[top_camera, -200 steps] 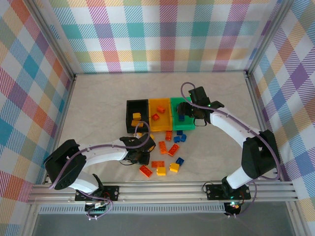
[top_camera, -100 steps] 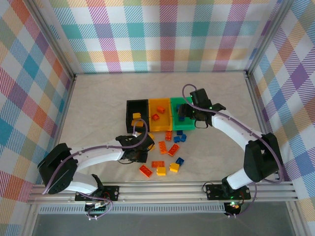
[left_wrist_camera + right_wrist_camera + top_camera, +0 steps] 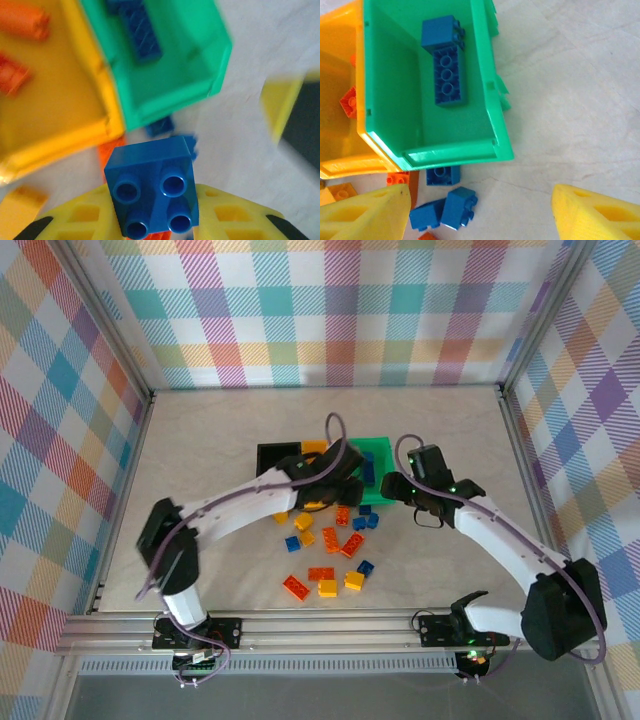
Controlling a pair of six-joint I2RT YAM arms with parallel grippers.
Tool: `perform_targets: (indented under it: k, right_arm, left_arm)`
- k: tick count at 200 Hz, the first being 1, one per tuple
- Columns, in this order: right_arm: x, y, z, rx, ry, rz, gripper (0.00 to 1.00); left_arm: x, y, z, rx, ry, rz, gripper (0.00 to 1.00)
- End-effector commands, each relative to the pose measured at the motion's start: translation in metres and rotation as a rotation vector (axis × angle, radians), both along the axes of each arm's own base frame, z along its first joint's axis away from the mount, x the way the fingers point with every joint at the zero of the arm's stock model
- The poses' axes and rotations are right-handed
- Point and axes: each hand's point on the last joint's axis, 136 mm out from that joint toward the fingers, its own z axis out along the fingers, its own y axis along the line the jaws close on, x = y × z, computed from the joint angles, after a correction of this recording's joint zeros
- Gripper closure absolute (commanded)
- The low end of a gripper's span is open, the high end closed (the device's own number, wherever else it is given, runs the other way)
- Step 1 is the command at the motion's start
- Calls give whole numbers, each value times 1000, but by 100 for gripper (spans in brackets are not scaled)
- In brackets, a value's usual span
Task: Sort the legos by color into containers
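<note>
Left wrist view: the left fingers (image 3: 75,220) pinch a blue lego (image 3: 152,187) — the green bin (image 3: 200,65) lies at its 12 o'clock. The right fingers (image 3: 365,210) stand spread over the desk (image 3: 560,100) — loose blue legos (image 3: 445,210) sit at the bin's 6 o'clock.

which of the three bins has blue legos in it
The green bin, at the right end of the row: two blue legos lie inside, while the yellow-orange bin beside it holds orange legos.
</note>
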Motion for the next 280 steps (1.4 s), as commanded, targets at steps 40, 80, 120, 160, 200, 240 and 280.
perform_targets:
  k: [40, 80, 120, 160, 200, 240, 280]
  right_arm:
    - [-24, -17, -1, 7, 8, -35, 25]
    - [-32, -11, -1, 45, 8, 4, 24]
    - [-45, 4, -18, 98, 62, 59, 24]
    - [-75, 44, -40, 135, 142, 219, 27]
    - [-120, 78, -70, 84, 240, 389, 26]
    - [-109, 94, -67, 138, 219, 280, 27]
    - [-91, 99, -76, 110, 286, 93, 31]
  left_arm:
    - [88, -41, -11, 36, -1, 12, 73]
    - [108, -58, -17, 36, 16, 8, 60]
    - [110, -68, -1, -15, 10, 5, 32]
    - [97, -60, 39, -76, -20, 8, 14]
    - [53, -14, 57, -142, -52, 32, 0]
    - [-10, 58, 27, -158, -22, 116, 0]
    - [-56, 132, 5, -115, -50, 214, 0]
